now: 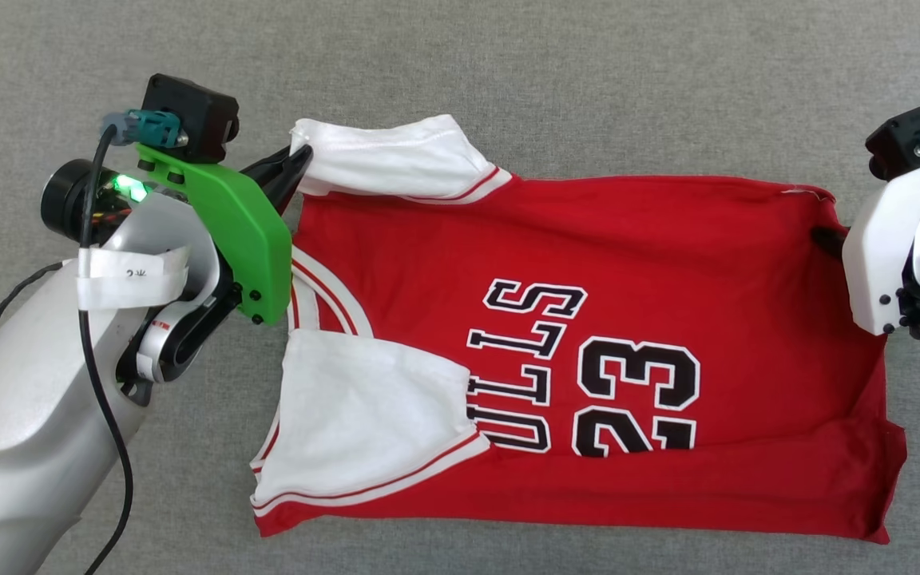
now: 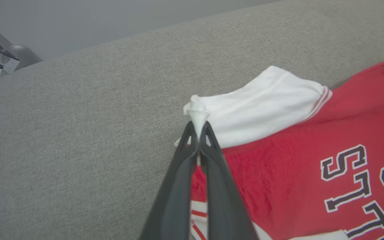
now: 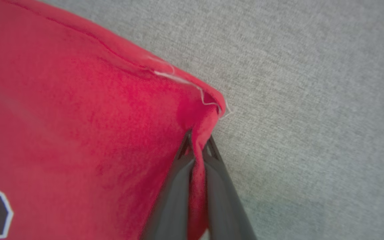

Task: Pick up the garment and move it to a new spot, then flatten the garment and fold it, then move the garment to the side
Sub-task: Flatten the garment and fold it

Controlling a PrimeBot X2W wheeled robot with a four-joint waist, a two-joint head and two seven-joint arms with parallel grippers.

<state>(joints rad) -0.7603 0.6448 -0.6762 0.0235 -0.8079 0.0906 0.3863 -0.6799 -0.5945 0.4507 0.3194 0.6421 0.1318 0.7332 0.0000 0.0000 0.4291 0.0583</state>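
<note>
Grey woven upholstery [image 1: 508,72] spreads under us; across the frame's middle the garment [image 1: 668,263] lies spread. At upper left our left gripper [image 1: 299,160] is clamped on a white sleeve [image 1: 396,160]; at mid-right our right gripper [image 1: 821,236] pinches the red hem corner [image 3: 208,100].

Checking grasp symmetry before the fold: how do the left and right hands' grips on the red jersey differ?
Left hand pinches the white sleeve tip of the red jersey shirt with black lettering; right hand pinches its red hem corner. Left hand carries a green plastic bracket; right hand a white plastic bracket. Shared: both shut on fabric.
</note>
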